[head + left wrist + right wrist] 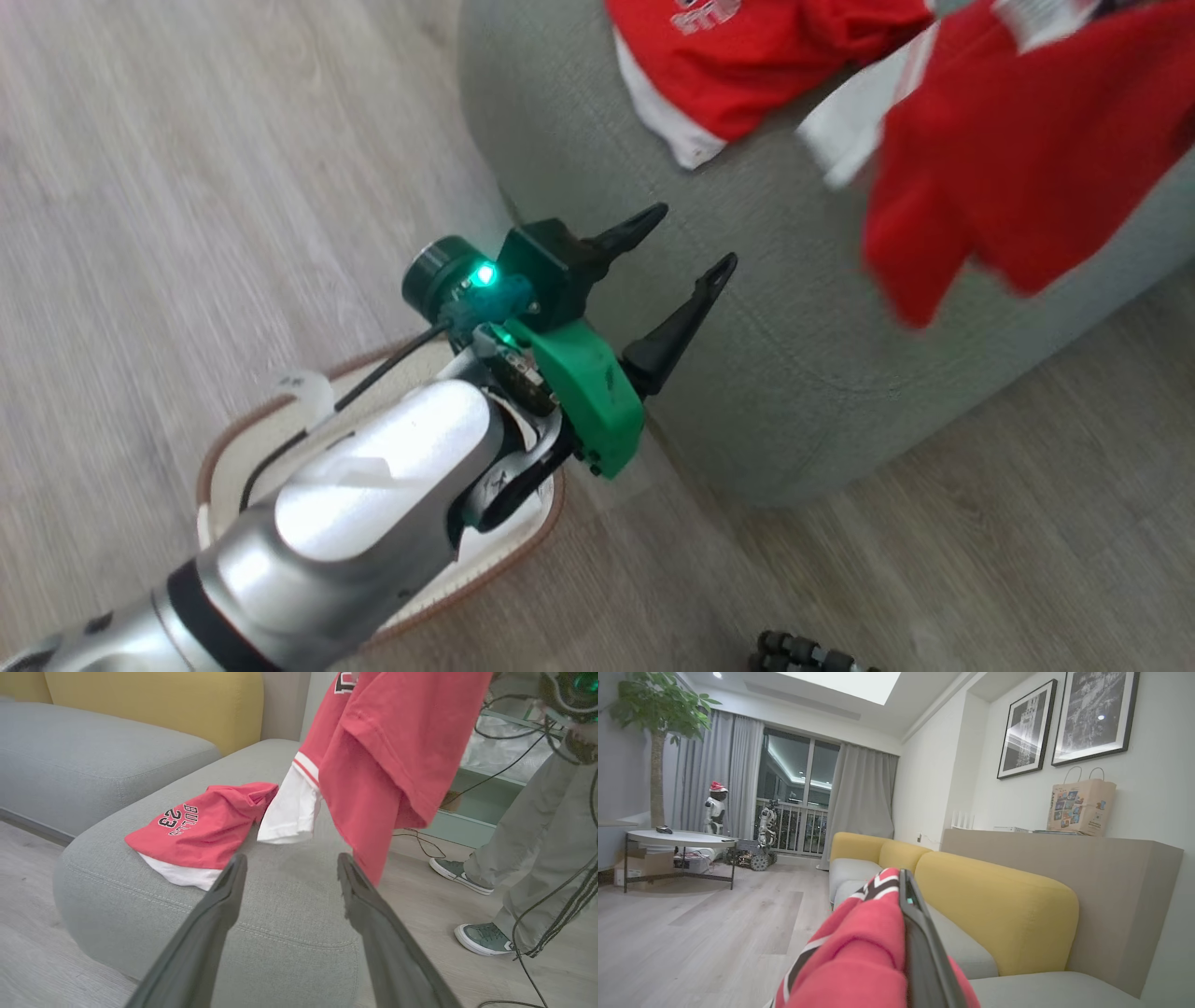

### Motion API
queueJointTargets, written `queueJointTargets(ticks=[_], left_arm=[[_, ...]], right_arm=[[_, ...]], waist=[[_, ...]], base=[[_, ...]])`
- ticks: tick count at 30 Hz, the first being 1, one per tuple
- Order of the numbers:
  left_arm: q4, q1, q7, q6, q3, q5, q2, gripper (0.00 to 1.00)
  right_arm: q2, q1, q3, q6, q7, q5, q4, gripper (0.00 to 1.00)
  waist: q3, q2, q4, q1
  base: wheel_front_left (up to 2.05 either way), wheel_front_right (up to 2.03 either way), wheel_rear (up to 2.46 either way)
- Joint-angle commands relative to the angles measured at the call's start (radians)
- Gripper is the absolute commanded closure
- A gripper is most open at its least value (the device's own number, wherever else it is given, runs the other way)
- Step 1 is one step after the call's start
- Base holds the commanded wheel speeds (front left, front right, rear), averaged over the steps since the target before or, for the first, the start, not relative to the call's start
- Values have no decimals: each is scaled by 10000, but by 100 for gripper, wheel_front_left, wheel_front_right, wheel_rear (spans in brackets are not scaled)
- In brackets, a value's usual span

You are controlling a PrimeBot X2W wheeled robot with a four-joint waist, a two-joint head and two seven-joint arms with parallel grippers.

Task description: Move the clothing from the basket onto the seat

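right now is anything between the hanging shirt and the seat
Nothing visible does. The shirt in the right gripper hangs at the edge of the seat, with bare seat right by it. The other shirt lies beside it.

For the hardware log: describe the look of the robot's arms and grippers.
The left gripper has two long, tapered black fingers, with a bright green housing, a glowing green light, a thin black cable and a glossy silver forearm. The right gripper shows a dark grey finger.

The left forearm (373, 485) hides most of the basket (219, 457); the hanging garment (1027, 159) is blurred.
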Motion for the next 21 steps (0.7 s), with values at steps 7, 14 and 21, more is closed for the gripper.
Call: queueJointTargets(ticks=[7,14,21], left_arm=[[-606,-1223,376,-60,129,420,166,0],[-865,-1879,713,-83,-2,785,215,0],[-1006,-2300,683,-141,-52,983,77,0]], right_arm=[[-1659,-1894,167,-4,210,533,1455,100],[-2948,-3420,164,-4,233,1011,3517,100],[-3395,-4340,387,-4,412,665,5485,100]], waist=[[1390,0,895,0],[2704,0,1637,0],[3620,0,2280,0]], base=[[0,0,0],[0,0,0],[0,0,0]])
